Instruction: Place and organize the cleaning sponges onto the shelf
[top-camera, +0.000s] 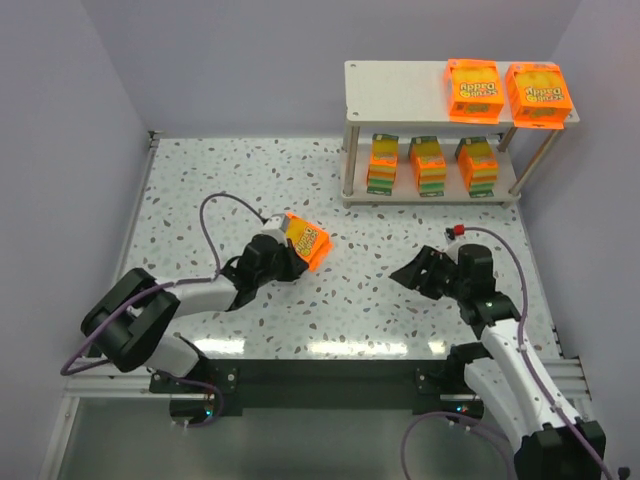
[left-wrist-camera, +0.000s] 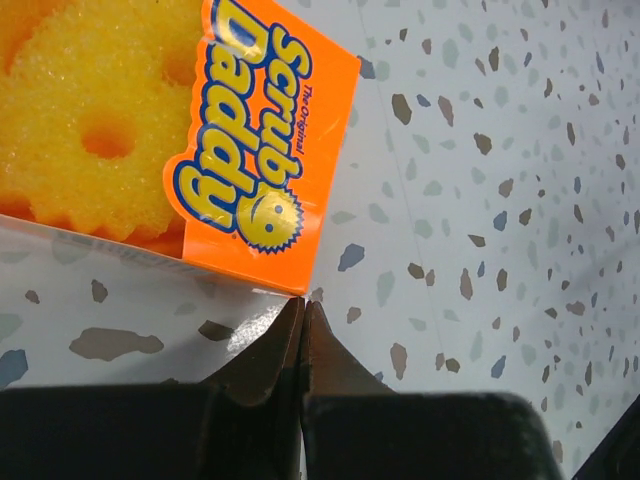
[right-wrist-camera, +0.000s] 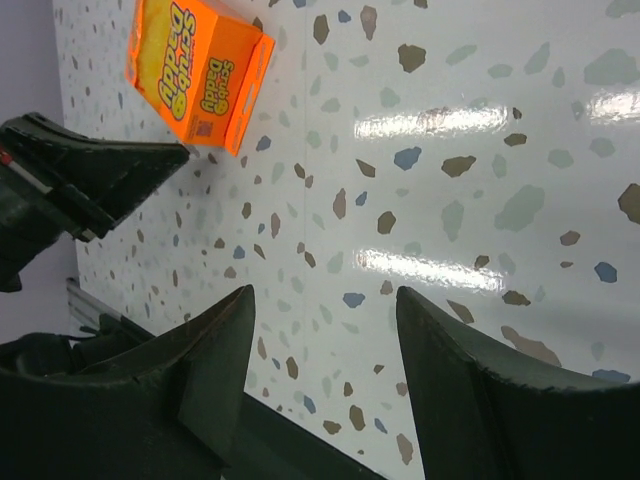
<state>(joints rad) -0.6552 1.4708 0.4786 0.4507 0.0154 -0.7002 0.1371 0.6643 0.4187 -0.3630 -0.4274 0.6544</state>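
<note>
Last Scrub Daddy sponge pack (top-camera: 306, 243) is on the speckled table (top-camera: 200, 180), left of the middle, close to the shelf (top-camera: 400, 78).

I judge the pack light and soft, and its smooth cardboard sleeve may slip or crush, so I would grip it gently across the two long sides. My left gripper (left-wrist-camera: 303, 312) is fully closed and I see nothing between its tips, which are at the pack's corner. My right gripper (right-wrist-camera: 325, 300) is partly open and empty, well apart. Five other packs (top-camera: 473, 90) are on the shelf.
</note>
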